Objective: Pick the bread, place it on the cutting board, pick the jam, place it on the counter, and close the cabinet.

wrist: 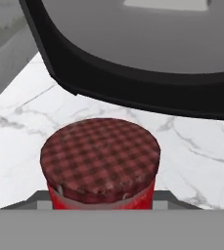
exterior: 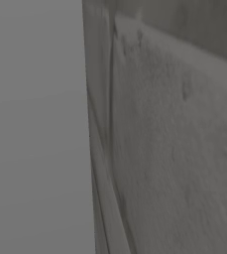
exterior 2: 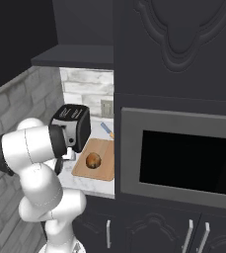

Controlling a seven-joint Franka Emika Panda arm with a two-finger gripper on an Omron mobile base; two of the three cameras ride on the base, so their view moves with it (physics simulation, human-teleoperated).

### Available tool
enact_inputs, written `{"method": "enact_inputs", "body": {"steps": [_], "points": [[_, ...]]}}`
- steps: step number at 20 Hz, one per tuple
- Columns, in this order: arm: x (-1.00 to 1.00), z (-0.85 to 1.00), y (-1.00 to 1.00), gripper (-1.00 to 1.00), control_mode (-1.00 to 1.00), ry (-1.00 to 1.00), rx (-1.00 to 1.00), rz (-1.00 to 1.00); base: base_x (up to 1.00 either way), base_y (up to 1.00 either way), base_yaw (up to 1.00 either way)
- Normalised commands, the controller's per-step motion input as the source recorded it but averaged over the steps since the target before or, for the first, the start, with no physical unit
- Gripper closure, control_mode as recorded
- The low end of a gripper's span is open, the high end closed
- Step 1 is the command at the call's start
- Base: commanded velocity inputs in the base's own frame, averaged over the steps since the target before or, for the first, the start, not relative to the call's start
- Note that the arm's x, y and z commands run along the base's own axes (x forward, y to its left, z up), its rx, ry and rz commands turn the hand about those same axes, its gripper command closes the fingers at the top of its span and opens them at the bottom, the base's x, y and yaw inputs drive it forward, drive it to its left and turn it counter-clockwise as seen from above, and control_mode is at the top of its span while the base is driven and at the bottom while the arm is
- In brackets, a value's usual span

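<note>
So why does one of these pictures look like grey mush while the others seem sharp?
Left base view: a flat grey panel and a rough grey surface sit very near the lens, smeared and soft. Right base view: crisp, evenly lit; bread on the cutting board is clear. Hand view: the jam jar looms large and sharp on the marble counter, no glare.

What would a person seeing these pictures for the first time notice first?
In the hand view, a red jam jar with a checked lid sits very close, above a white marble counter. In the right base view, a round brown bread roll lies on a wooden cutting board, beside a black toaster.
</note>
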Motion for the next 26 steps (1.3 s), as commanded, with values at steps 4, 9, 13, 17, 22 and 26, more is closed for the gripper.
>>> {"method": "enact_inputs", "body": {"steps": [4, 9, 13, 17, 22, 26], "points": [[0.0, -0.24, 0.0, 1.0, -1.0, 0.0, 0.0, 0.0, 0.0, 0.0, 0.0], [0.0, -0.13, 0.0, 1.0, -1.0, 0.0, 0.0, 0.0, 0.0, 0.0, 0.0], [0.0, 0.0, 0.0, 1.0, -1.0, 0.0, 0.0, 0.0, 0.0, 0.0, 0.0], [0.0, 0.0, 0.0, -1.0, -1.0, 0.0, 0.0, 0.0, 0.0, 0.0, 0.0], [0.0, 0.0, 0.0, -1.0, -1.0, 0.0, 0.0, 0.0, 0.0, 0.0, 0.0], [0.0, 0.0, 0.0, -1.0, -1.0, 0.0, 0.0, 0.0, 0.0, 0.0, 0.0]]}}
